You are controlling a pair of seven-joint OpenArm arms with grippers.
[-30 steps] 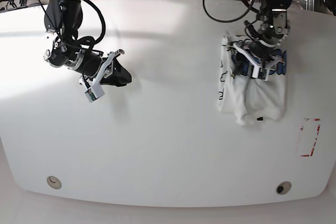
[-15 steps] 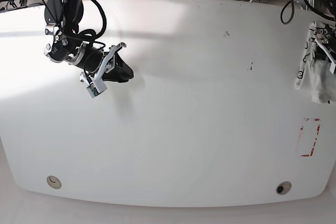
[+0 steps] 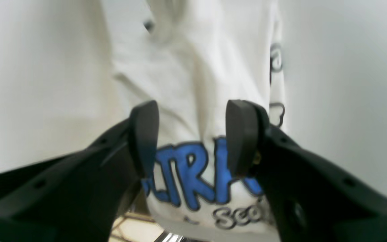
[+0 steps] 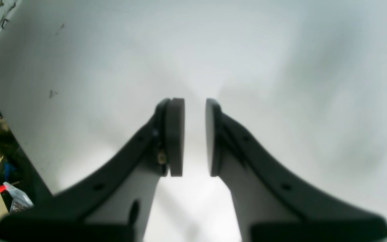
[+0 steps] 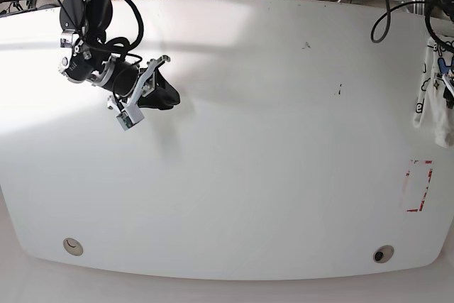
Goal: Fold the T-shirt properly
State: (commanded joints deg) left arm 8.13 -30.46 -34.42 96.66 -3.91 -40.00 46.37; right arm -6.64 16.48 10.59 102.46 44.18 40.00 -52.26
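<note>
Right now my left hand [image 3: 192,137] is wide over the white T-shirt [image 3: 227,67], its two fingers well apart, with the rumpled cloth and its big blue letters [image 3: 193,174] showing between and beyond them, and black-outlined print running down one edge. Over on the other side, my right hand [image 4: 195,136] hangs above the pale bench [image 5: 227,175], fingertips parted by just a narrow gap and nothing between them. And there's the shirt in the base view, bunched up at the far right side of the bench, partly cut off by the picture's edge, beyond the red-marked outline [image 5: 428,186].
</note>
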